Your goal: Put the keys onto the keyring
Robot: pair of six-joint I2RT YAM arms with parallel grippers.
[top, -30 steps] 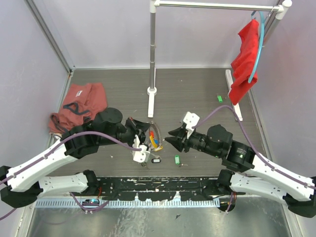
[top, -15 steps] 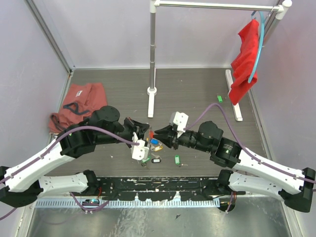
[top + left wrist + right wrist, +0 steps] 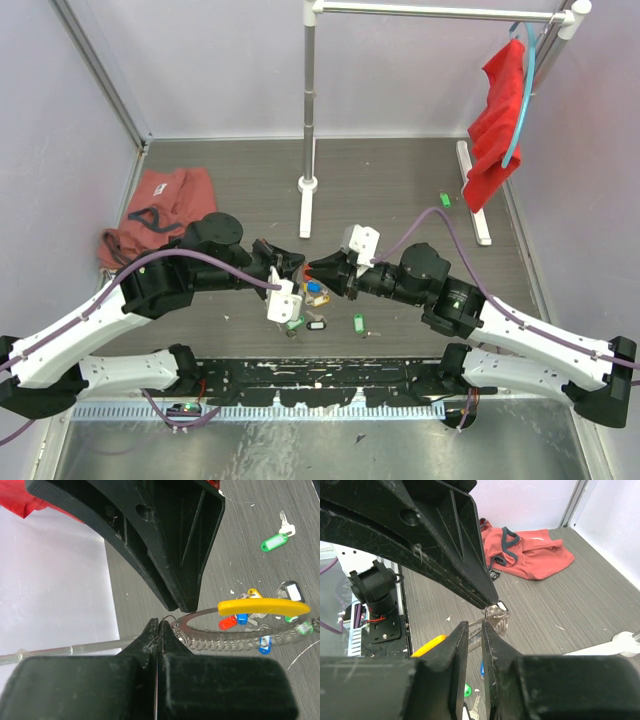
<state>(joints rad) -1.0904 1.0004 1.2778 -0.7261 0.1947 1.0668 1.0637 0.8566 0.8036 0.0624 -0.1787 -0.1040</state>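
Silvery coiled keyring (image 3: 225, 639) with curved yellow section, lying roughly level. Red-, blue- and yellow-tagged keys (image 3: 228, 623) clustered at loop. Green-tagged key (image 3: 275, 542) loose on table, apart.

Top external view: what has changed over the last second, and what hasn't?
The right tool swung left to the keyring, its jaws narrowing at the ring's silvery end; whether it grips is unclear. The left tool stayed shut on the keyring, and the loose green-tagged key lay unmoved.

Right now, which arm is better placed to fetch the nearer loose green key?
Right, probably. The left claw is shut on the keyring, steadying it; the green key lies on the right claw's side of it.
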